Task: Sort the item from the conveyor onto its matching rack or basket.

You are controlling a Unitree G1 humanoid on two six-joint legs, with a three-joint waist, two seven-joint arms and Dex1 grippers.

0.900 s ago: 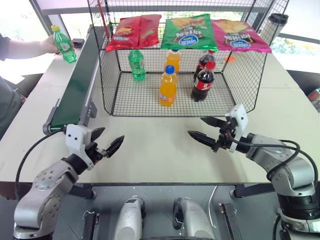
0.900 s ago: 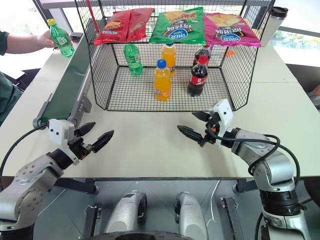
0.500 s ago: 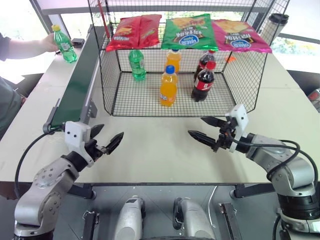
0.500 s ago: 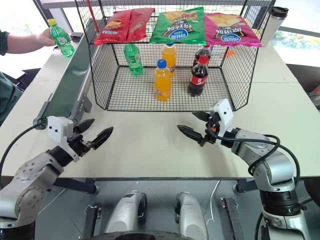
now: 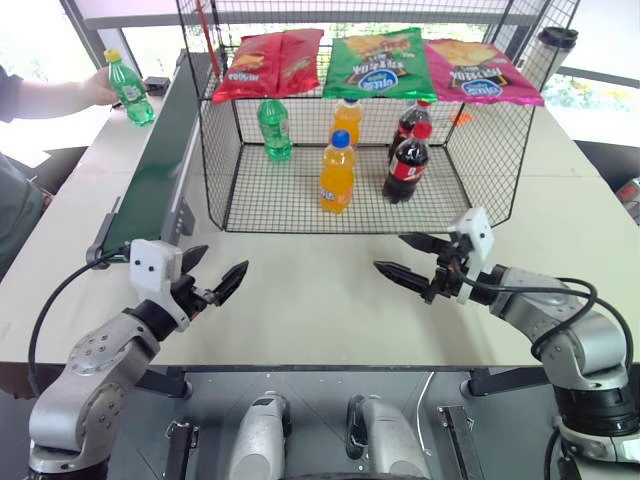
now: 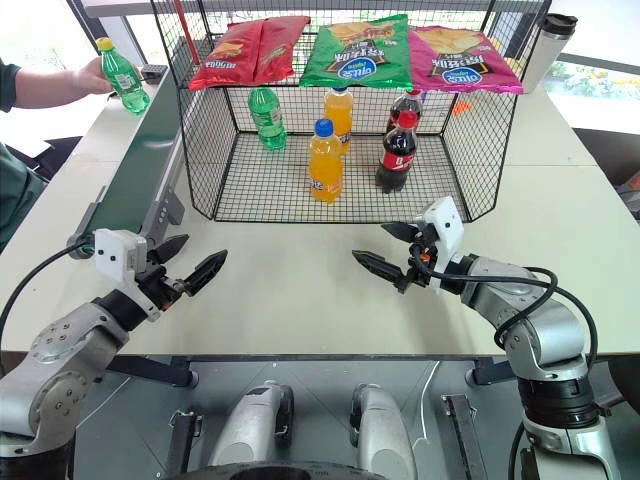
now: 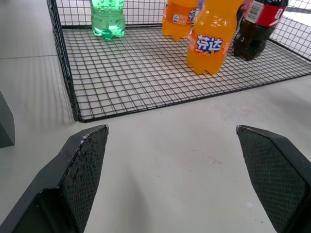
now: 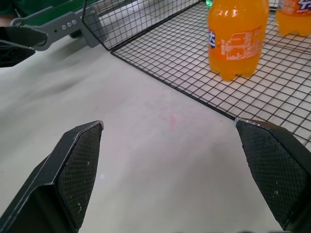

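Cage [image 5: 225, 150] holds green, orange, cola bottles.

Person [image 5: 20, 100] cut off by frame edge; hand partly hidden behind green bottle [image 5: 129, 90]. Rear cola bottle [image 5: 408, 118] partly hidden by front cola bottle [image 5: 408, 163]. Green-bottle label print too small to read.

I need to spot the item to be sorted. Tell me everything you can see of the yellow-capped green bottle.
The yellow-capped green bottle is small, of clear green plastic, with a yellow cap and a green label round its middle. It stands roughly upright, slightly tilted, at the far end beside the conveyor, gripped from behind by a person's hand. Whether its base touches the surface cannot be told.
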